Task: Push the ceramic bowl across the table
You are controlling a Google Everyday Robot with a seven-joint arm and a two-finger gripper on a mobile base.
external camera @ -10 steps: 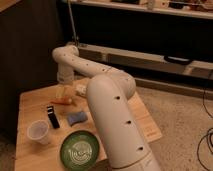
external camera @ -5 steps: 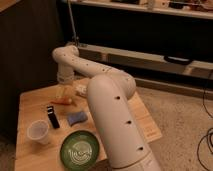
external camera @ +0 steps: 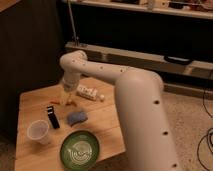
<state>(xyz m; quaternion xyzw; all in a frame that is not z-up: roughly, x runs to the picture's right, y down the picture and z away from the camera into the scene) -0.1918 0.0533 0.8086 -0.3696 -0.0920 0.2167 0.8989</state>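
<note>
One table (external camera: 30, 102) with a light plank top holds six loose things, one of each. Farthest left is a translucent plastic cup (external camera: 39, 132), upright with its mouth up, near the front left. Just right of it is a small black block (external camera: 52, 116), standing on end. Behind that, toward the middle of the far side, the gripper (external camera: 67, 95) hangs tip-down over a red item (external camera: 68, 101). That item is blurred, possibly a snack packet, and the gripper is spread. A blue pad (external camera: 77, 117) lies at mid-table. In front of it, near the front edge, the ceramic bowl (external camera: 80, 149) sits upright, opening upward. Being round, it has no long axis. It is well apart from the gripper. A white bottle (external camera: 89, 92) lies on its side, long axis left to right. The arm (external camera: 142, 115) hides the table's right part.
</note>
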